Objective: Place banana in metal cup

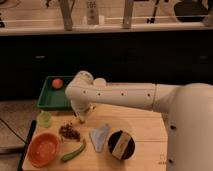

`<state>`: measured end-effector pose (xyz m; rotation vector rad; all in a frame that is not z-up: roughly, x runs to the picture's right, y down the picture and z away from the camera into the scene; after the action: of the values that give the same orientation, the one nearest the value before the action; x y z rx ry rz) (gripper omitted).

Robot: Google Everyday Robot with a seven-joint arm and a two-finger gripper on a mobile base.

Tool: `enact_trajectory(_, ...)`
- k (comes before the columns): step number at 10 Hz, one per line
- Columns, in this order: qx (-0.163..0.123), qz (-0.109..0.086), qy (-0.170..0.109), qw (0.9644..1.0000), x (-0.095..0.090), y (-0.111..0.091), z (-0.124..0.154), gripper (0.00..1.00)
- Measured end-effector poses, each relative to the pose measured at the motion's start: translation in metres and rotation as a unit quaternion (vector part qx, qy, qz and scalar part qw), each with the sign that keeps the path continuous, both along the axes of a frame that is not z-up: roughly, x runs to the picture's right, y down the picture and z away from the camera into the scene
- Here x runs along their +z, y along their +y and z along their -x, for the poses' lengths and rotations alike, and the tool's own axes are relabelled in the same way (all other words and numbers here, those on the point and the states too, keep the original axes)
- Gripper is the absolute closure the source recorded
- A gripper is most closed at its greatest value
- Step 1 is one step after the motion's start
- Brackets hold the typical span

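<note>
The white arm [117, 95] is seen reaching from the right across the wooden counter [145, 125], bent downward at its left end. The pincer [81, 115] is held well above the counter's back left part, just in front of the green tray [49, 100]. It is largely hidden by the arm above it, so how far it is open, and whether anything is gripped, cannot be told. A small yellow shape, taken to be the banana [76, 120], is seen right at the pincer's lower end; whether it is touched cannot be told.

A dark round vessel with a pale patch inside, seemingly the metal cup [121, 145], is placed near the front edge, well apart from the banana. A pale blue object [100, 136] lies just left of it. A cluster of dark grapes [70, 132] lies below the pincer, with a green pod [74, 151] and an orange bowl [42, 149] in front. A light green cup [45, 118] stands at the left edge. A small orange ball [57, 82] rests in the tray.
</note>
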<state>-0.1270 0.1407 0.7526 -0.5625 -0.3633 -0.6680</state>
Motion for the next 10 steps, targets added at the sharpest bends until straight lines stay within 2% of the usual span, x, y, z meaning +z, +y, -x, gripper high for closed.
enact_trajectory(6, -0.036, -0.007, -0.016, 0.9992, 0.008, -0.023, 0.021, 0.97)
enact_trajectory(10, -0.049, -0.002, -0.016, 0.9987, 0.015, -0.030, 0.025, 0.96)
